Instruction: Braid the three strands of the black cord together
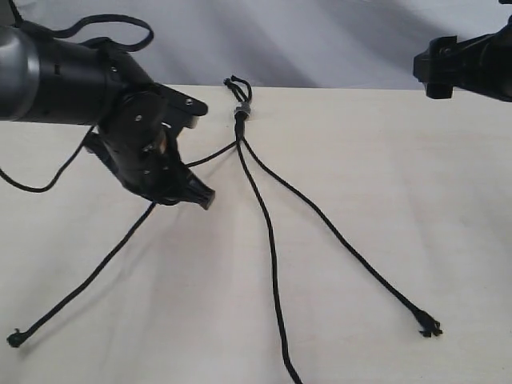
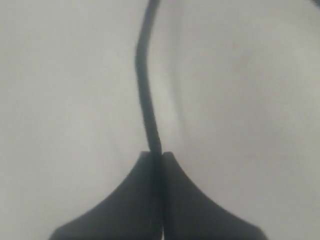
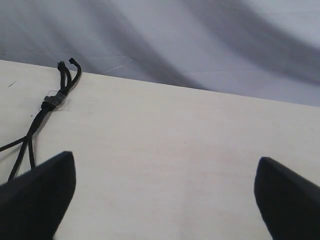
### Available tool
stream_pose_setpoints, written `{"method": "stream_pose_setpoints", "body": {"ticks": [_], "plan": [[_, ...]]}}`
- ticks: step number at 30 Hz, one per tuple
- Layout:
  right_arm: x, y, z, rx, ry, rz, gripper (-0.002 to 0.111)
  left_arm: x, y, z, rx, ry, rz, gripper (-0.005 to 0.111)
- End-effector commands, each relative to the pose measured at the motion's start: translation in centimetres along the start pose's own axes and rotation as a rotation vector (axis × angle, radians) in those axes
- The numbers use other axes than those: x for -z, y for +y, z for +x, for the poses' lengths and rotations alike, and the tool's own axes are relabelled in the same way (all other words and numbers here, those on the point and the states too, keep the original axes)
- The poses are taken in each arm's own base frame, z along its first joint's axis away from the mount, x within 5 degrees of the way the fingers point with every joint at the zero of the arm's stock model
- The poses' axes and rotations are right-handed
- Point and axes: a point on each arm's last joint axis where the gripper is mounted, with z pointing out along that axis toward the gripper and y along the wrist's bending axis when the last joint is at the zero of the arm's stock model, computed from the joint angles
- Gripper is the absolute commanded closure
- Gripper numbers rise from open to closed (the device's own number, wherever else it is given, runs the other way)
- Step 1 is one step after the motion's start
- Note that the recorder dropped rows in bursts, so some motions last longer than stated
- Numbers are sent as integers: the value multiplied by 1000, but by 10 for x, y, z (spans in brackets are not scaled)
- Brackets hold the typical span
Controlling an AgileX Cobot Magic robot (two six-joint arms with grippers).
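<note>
on the pale beige table (image 1: 416, 184), before a wrinkled grey backdrop (image 1: 320, 40), the black cord (image 1: 240, 112) lies, knot (image 1: 238, 86) near the far edge, three strands (image 1: 270, 232) fanned forward. left gripper (image 2: 156, 156) pinches the left strand (image 2: 144, 100); right gripper (image 3: 162, 167) hangs with jaws wide apart.

The widest free room on the surface (image 1: 416, 176) is the right half of the frame, bare from the right strand (image 1: 344, 240) outward, and the right hand (image 3: 166, 170), fingers (image 3: 40, 195) spread wide, hangs at the upper right clear of everything. Two bare wedges widen toward the bottom: a narrow one between the right strand and the middle strand (image 1: 270, 240), a broader one between the middle strand and the left strand (image 1: 88, 276). The left hand (image 1: 200, 194), pinched onto the left strand, and its arm (image 1: 64, 76) block the upper left, and the knot (image 1: 240, 108) at top centre closes both wedges.
</note>
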Motion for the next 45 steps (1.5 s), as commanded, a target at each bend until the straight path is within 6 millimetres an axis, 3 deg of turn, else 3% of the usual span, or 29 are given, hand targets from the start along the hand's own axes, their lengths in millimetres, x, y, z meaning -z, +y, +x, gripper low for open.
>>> {"method": "stream_pose_setpoints", "body": {"ticks": [1,6,12,14,16,19,21,27,33,42,45], "plan": [[2,5,0,-4,-1,-17,19,-15,26,14,74,24,-20,107],[5,33,0,52,-5,-107,19,-27,35,23,79,22,-12,102],[13,73,6,154,30,-224,19,-27,35,21,79,2,-4,53],[17,84,9,185,63,-251,19,-26,35,18,59,-25,-3,43],[19,97,15,221,135,-269,19,-22,37,14,34,-49,-19,40],[19,121,26,293,250,-300,19,-5,43,5,24,-109,-36,44],[13,139,39,348,317,-328,19,9,50,1,47,-157,-38,53],[-1,189,88,548,467,-423,19,50,72,3,97,-289,-46,106],[-19,214,130,518,645,-440,19,80,89,11,140,-391,-61,105],[-43,223,161,545,816,-386,19,91,92,17,149,-424,-60,105],[-44,223,168,564,852,-393,32,91,92,17,152,-424,-57,105]]}}
